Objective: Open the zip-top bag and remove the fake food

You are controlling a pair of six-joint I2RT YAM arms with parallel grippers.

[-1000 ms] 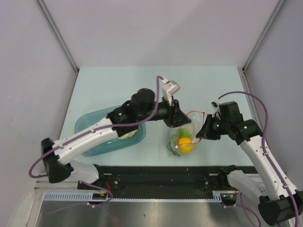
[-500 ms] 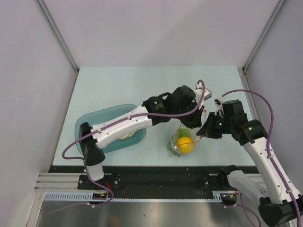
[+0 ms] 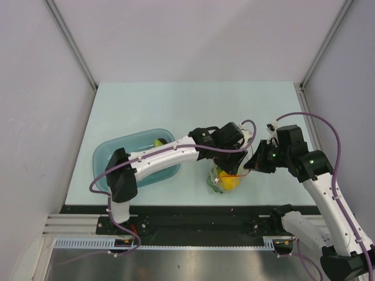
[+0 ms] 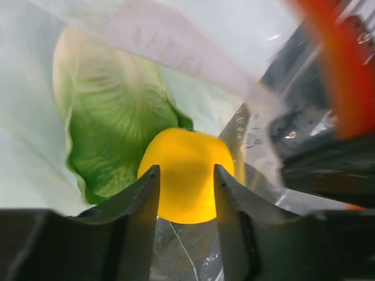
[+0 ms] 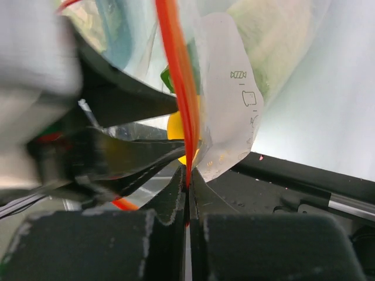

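Note:
The clear zip-top bag [image 3: 218, 175] stands near the table's front edge with its mouth held open. My right gripper [image 3: 250, 165] is shut on its red-orange zip strip [image 5: 176, 76], pinched between the jaws [image 5: 187, 175]. My left gripper [image 3: 233, 159] is open and reaches down into the bag's mouth. In the left wrist view its fingertips [image 4: 186, 175] straddle the near side of the round yellow-orange fruit [image 4: 186, 170]. The green lettuce [image 4: 111, 117] lies behind the fruit in the bag. The fruit also shows from above [image 3: 228, 183].
A teal plastic tray [image 3: 108, 155] sits at the left, partly under my left arm, with a small yellow-green piece [image 3: 159, 142] at its far rim. The black base rail runs just in front of the bag.
My left arm has come nearly straight down from above the bag and lowered its gripper into the bag's mouth. My right gripper has kept its hold on the zip strip.

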